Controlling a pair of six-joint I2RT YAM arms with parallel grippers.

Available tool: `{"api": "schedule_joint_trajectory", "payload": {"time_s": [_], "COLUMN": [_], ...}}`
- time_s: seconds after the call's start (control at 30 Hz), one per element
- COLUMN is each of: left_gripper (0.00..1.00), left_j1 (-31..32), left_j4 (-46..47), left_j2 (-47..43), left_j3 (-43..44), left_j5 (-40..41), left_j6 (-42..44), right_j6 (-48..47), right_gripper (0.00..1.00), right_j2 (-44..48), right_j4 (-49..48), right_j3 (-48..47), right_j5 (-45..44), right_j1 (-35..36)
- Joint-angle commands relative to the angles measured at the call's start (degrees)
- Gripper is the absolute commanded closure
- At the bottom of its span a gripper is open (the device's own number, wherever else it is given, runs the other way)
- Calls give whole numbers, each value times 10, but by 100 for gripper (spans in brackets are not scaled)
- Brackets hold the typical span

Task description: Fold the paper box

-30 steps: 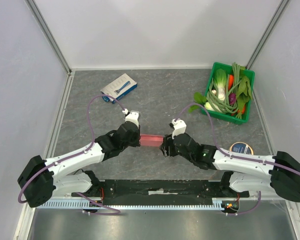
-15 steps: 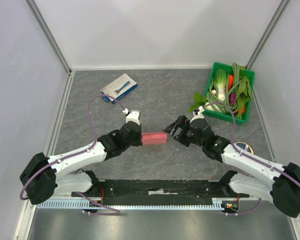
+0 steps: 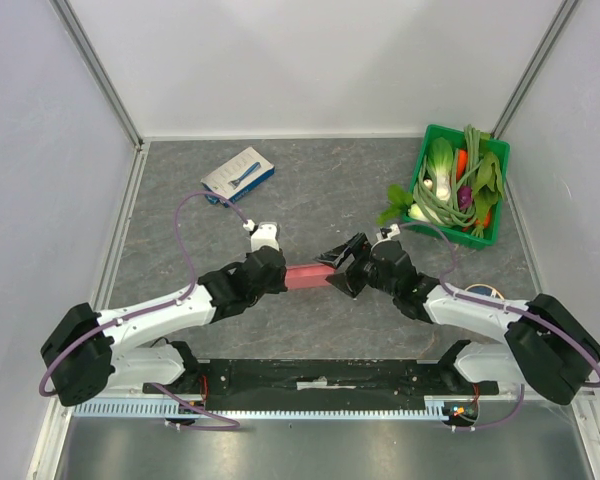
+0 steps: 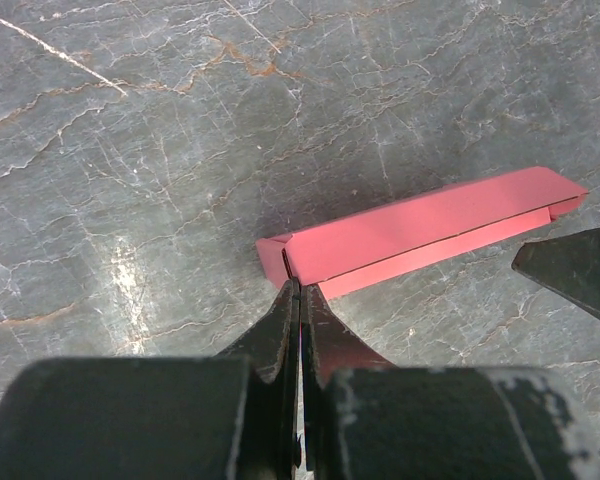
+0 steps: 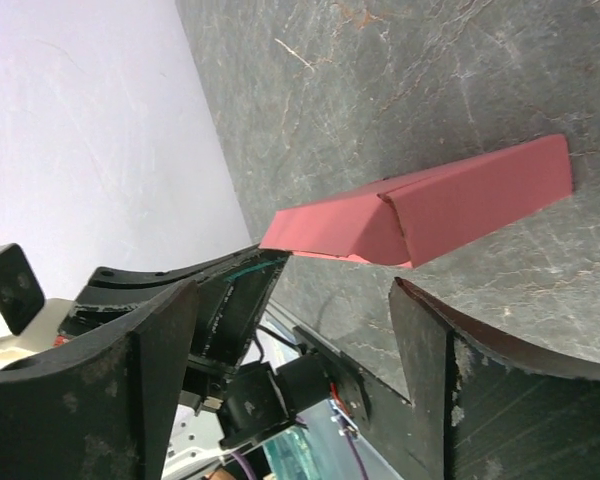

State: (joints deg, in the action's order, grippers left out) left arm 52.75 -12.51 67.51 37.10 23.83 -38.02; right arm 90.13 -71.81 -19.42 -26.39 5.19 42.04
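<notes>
Top external view: the grey, stone-patterned table carries all items. A green basket filled with vegetables stands at the far right. A white-and-blue box lies at the far left, well apart from both arms. The paper box, pink-red and folded into a long, narrow box with raised sides, sits near the table centre between the two grippers.

- Left gripper: fingers closed, tips pinched on the box's left end.
- Right gripper: fingers spread wide, just beside the box's right end; contact cannot be confirmed.

A small round tin lies beside the right arm.
</notes>
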Motion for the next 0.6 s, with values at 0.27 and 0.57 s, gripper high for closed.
{"api": "schedule_joint_trajectory", "payload": {"time_s": [0.27, 0.57], "left_gripper": [98, 98], "left_j1": [24, 46], "left_j4": [-96, -96], "left_j2": [19, 23], "left_j3": [-13, -9], "left_j5": [17, 27], "left_j6": [-54, -64], "right_j6": [73, 83], "right_gripper": [24, 37], "right_j2": [-57, -95], "right_j4": [-88, -133], "right_j3": [15, 28], "right_j5": [9, -2], "right_j1": [0, 0]}}
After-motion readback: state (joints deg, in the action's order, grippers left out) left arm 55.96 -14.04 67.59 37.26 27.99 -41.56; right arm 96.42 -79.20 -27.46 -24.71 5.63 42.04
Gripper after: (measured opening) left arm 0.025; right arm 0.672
